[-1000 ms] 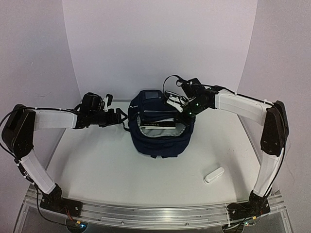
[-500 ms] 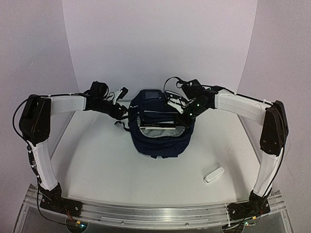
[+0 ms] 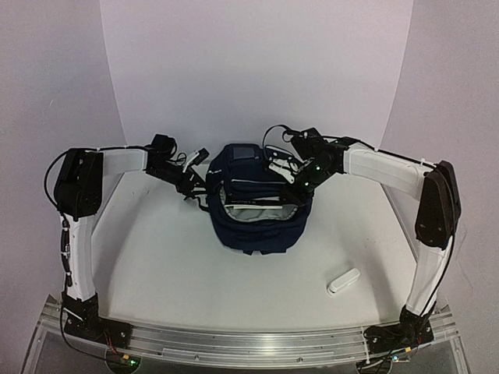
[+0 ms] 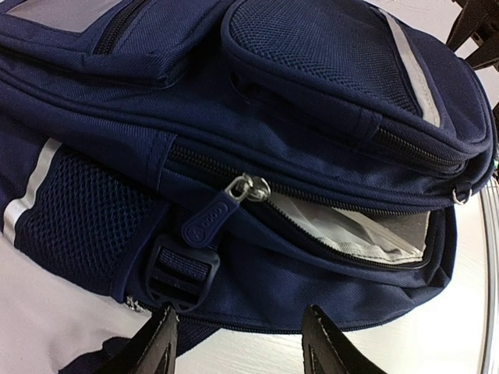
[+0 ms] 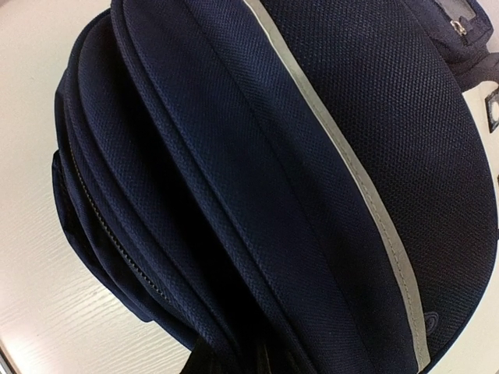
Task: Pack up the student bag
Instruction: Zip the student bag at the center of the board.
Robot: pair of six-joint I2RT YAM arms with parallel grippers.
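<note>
Navy student bag [image 3: 253, 222] gaping open, left gripper [image 4: 240, 319] spread, empty, just beside it — right gripper [image 3: 290, 173] pinching its rim

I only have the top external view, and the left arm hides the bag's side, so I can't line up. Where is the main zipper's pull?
Observer: In the left wrist view the zipper pull hangs at the end of the open slit on the student bag, beside the mesh side pocket and just above a black buckle.
Operator: Is the left gripper on it?
Observer: No. The left gripper is open, its fingers below the pull with nothing between them.
Operator: What shows in the slit?
Observer: A glossy clear plastic sleeve lies just inside.
</note>
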